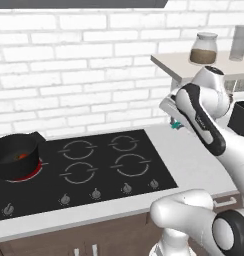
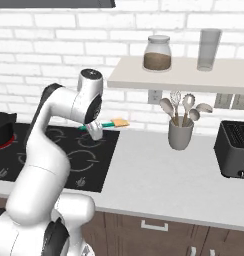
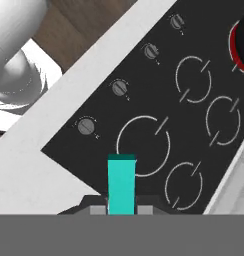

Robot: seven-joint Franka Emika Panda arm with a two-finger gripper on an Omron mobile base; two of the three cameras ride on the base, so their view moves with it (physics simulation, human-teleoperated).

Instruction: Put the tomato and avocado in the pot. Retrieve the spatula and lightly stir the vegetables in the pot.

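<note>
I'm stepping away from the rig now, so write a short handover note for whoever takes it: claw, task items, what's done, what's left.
Claw: shut on the spatula, held above the cooktop near its right edge.
Pot: on the glowing left burner, far left of the claw. Something red-orange inside looks like the tomato; avocado cannot be made out.
Done: spatula retrieved; tomato apparently in the pot.
Left: confirm the avocado, carry the spatula to the pot, stir lightly.

No readable text, labels, brands or numbers on anything here
</note>
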